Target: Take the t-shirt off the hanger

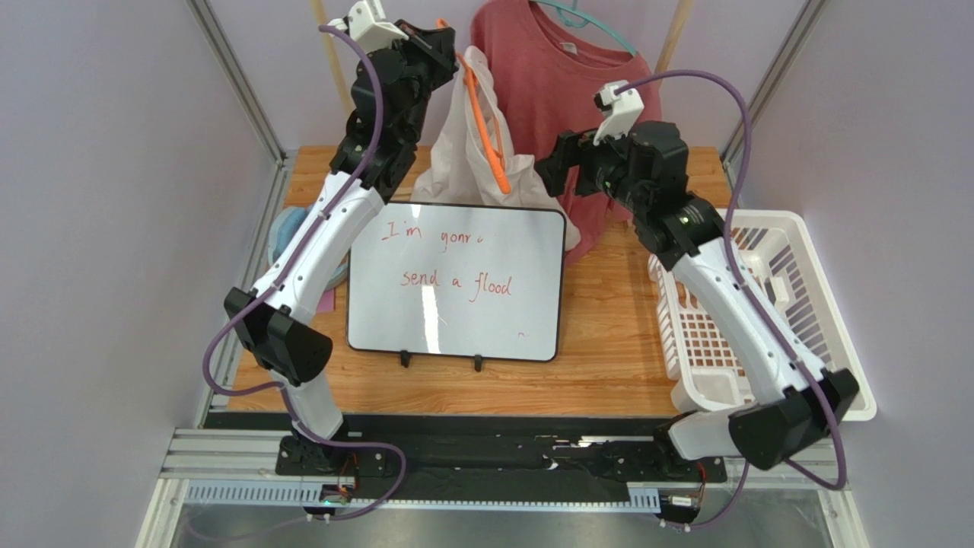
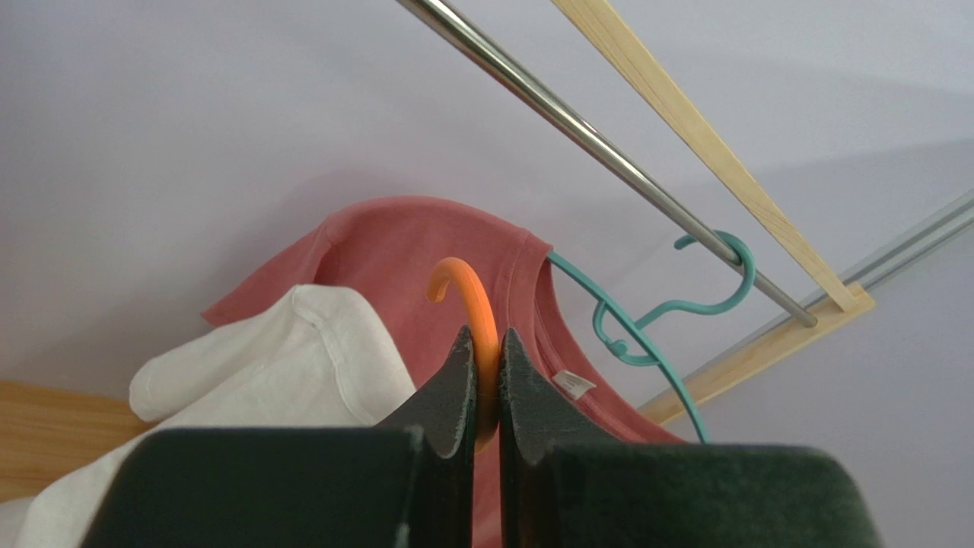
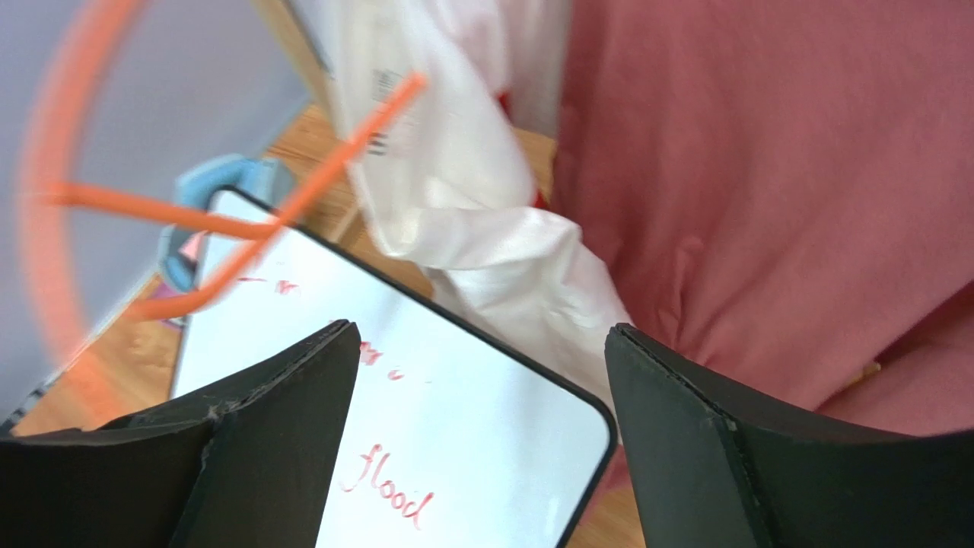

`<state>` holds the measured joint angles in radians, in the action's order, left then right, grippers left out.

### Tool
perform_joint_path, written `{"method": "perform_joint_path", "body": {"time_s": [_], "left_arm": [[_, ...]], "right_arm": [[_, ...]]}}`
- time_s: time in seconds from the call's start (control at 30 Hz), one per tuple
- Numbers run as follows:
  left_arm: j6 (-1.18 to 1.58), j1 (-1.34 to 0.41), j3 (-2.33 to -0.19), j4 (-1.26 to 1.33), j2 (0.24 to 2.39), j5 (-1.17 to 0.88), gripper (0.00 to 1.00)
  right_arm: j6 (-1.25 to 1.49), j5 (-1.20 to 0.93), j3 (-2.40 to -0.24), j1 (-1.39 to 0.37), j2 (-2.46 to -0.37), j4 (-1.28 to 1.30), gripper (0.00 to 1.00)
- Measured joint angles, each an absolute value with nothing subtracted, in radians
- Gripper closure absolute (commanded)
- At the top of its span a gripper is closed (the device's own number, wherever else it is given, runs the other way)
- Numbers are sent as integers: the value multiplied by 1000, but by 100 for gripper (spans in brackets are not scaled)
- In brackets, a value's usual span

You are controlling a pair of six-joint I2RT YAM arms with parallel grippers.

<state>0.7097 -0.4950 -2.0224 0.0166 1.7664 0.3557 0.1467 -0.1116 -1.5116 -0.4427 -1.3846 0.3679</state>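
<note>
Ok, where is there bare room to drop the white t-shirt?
Bare wood between the whiteboard and the white basket, and along the near edge of the table. Crowded at the back: white t-shirt, orange hanger, red t-shirt.

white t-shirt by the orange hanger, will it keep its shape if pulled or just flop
Probably floppy: the white t-shirt hangs in soft folds and slumps behind the whiteboard. Likely light, being thin cloth. It could catch on the orange hanger, which the left gripper pinches by its hook right beside it.
</note>
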Motion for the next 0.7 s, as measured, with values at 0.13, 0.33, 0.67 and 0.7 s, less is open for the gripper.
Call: {"method": "perform_joint_path", "body": {"time_s": [0.13, 0.33, 0.67, 0.7], "left_arm": [[617, -543, -2043, 19, 1779, 383, 100], [485, -609, -2055, 27, 1790, 429, 100], [409, -645, -2058, 29, 1792, 455, 100], [409, -648, -2058, 31, 1792, 455, 100]], "right_arm": [[111, -199, -1547, -471, -1285, 385, 15], [46, -291, -1621, -548, -1278, 393, 14], [-54, -262, -1664, -651, -1424, 455, 23], [-65, -242, -1664, -653, -1435, 461, 25]]}}
